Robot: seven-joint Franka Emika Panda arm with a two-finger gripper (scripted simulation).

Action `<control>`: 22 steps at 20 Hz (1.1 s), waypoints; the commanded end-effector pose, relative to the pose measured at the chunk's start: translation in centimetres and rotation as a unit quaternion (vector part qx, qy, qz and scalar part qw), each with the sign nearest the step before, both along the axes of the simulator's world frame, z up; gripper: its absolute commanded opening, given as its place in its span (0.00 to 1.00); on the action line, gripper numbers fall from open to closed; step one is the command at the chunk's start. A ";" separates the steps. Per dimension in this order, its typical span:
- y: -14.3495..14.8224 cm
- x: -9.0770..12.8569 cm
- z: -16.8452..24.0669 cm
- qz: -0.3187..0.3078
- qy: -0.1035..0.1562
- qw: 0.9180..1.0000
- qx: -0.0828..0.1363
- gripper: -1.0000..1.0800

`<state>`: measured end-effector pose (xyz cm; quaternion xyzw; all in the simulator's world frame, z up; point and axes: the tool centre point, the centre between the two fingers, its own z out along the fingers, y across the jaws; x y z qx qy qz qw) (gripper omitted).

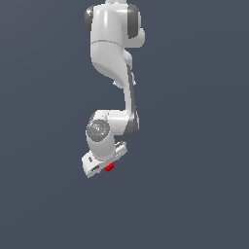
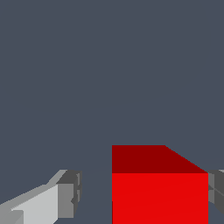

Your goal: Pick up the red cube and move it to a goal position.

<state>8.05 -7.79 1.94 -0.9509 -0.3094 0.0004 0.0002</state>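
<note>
The red cube [image 2: 159,197] sits between my gripper's [image 2: 144,197] two fingers in the wrist view. One finger [image 2: 215,192] is at the cube's side. The other finger [image 2: 70,194] stands apart from it with a gap of bare floor between, so the gripper is open around the cube. In the exterior view the white arm reaches down from the top, and the gripper [image 1: 106,168] is low over the floor with the red cube [image 1: 109,167] peeking out beneath the hand. No goal position is in view in either frame.
A plain dark grey-blue floor [image 1: 194,194] surrounds the arm on all sides. The arm's upper links [image 1: 114,44] rise toward the top of the exterior view.
</note>
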 end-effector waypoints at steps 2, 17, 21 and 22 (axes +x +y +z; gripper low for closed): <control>0.0 0.2 -0.2 0.004 0.000 1.000 0.000 0.96; 0.0 0.1 0.1 0.001 0.000 1.000 0.000 0.00; 0.2 0.0 0.3 0.001 0.000 1.000 0.000 0.00; 0.2 0.0 0.4 0.001 0.000 1.000 0.000 0.00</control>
